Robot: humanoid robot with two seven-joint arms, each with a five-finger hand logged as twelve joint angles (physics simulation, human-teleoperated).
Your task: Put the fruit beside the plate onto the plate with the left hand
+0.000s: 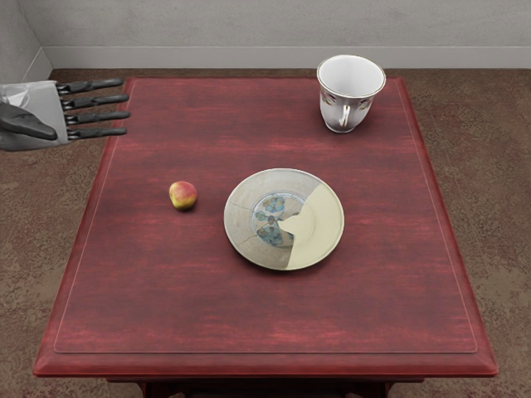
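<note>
left hand (58,112) hovers spread off the bench's (166,282) far-left corner; reach unstarted, next move: descend onto the fruit (182,195) beside the plate (241,217).

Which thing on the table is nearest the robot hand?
The small red-yellow apple, left of the plate. The plate and the white cup at the far right corner lie farther from the left robot hand.

Red-yellow fruit (182,195); grey-and-cream plate (319,220), blue floral centre; white cup (350,91); dark-red table (249,307).

One head view, aslant above table (249,307)
</note>
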